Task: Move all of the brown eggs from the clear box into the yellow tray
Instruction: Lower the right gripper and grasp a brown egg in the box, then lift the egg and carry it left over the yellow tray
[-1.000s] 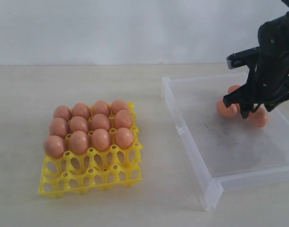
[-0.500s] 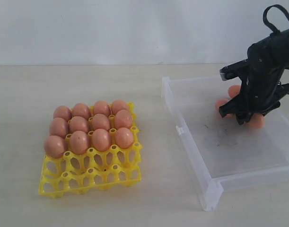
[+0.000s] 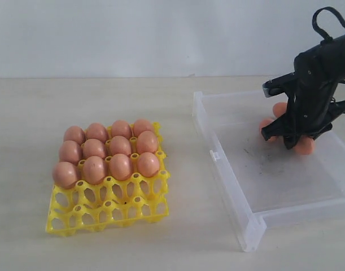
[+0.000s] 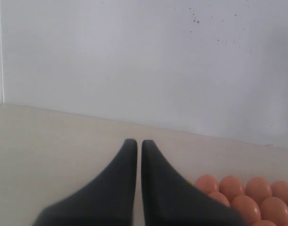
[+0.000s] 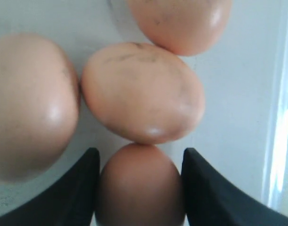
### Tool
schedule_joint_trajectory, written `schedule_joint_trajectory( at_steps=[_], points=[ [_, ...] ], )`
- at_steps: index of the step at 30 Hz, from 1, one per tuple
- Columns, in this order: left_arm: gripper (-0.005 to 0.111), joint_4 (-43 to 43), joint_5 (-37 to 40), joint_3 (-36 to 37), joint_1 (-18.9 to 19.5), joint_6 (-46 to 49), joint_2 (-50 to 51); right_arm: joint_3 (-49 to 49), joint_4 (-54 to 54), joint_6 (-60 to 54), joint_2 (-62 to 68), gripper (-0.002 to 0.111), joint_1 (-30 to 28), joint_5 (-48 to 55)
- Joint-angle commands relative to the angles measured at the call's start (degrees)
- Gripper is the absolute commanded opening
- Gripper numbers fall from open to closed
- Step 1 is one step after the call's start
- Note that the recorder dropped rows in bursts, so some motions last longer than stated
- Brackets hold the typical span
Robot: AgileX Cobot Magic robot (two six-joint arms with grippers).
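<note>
The yellow tray (image 3: 104,212) on the left holds several brown eggs (image 3: 107,149) in its back rows; its front cups are bare. The clear box (image 3: 262,175) lies on the right. My right gripper (image 3: 288,138) is down inside the box at its far side, with brown eggs (image 3: 304,147) around it. In the right wrist view its fingers (image 5: 87,188) press both sides of one brown egg (image 5: 140,188), which touches a second egg (image 5: 144,92). Two more eggs (image 5: 30,106) lie close by. My left gripper (image 4: 135,142) is shut and empty, with the tray's eggs (image 4: 247,197) beside it.
The box's near left corner (image 3: 248,240) and its left wall (image 3: 209,135) stand between the tray and the eggs in the box. Bare tabletop (image 3: 183,113) lies between tray and box. A white wall (image 3: 161,34) backs the table.
The right gripper sank a little further into the box and its jaws closed in around one egg. The tray and its eggs have not moved.
</note>
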Motion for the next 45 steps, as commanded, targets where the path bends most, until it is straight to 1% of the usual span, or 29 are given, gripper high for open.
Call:
schedule_joint_trajectory(
  at_steps=[1, 5, 8, 11, 17, 20, 24, 29, 33, 36, 39, 42, 45],
  points=[
    [0.004, -0.51, -0.11, 0.20, -0.10, -0.51, -0.14, 0.26, 3.89, -1.85, -2.25, 0.000, -0.29, 1.55],
    [0.004, -0.51, -0.11, 0.20, -0.10, -0.51, -0.14, 0.26, 8.34, -5.34, -5.91, 0.000, -0.29, 1.43],
    [0.004, -0.51, -0.11, 0.20, -0.10, -0.51, -0.14, 0.26, 9.43, -5.78, -8.52, 0.000, 0.54, 1.15],
    [0.004, -0.51, -0.11, 0.20, -0.10, -0.51, -0.14, 1.90, 10.82, -5.78, -11.79, 0.000, 2.53, -2.55],
    [0.004, -0.51, -0.11, 0.20, -0.10, -0.51, -0.14, 10.78, 14.37, -5.78, -18.95, 0.000, 7.43, -19.51],
    [0.004, -0.51, -0.11, 0.20, -0.10, -0.51, -0.14, 15.77, 15.75, -5.78, -22.53, 0.000, 10.76, -27.90],
    [0.004, -0.51, -0.11, 0.20, -0.10, -0.51, -0.14, 22.40, 16.91, -5.41, -25.74, 0.000, 16.15, -40.68],
    [0.004, -0.51, -0.11, 0.20, -0.10, -0.51, -0.14, 28.17, 16.91, -3.54, -26.37, 0.000, 23.43, -56.80],
    [0.004, -0.51, -0.11, 0.20, -0.10, -0.51, -0.14, 31.25, 13.37, 0.33, -26.16, 0.000, 29.95, -69.87],
    [0.004, -0.51, -0.11, 0.20, -0.10, -0.51, -0.14, 32.01, 5.21, 2.60, -24.84, 0.000, 33.49, -78.20],
    [0.004, -0.51, -0.11, 0.20, -0.10, -0.51, -0.14, 32.01, -0.32, 4.47, -22.07, 0.000, 35.21, -83.95],
    [0.004, -0.51, -0.11, 0.20, -0.10, -0.51, -0.14, 31.84, -3.90, 6.05, -18.22, 0.000, 35.43, -88.41],
    [0.004, -0.51, -0.11, 0.20, -0.10, -0.51, -0.14, 29.79, -9.06, 6.47, -13.69, 0.000, 35.43, -88.77]
  ],
)
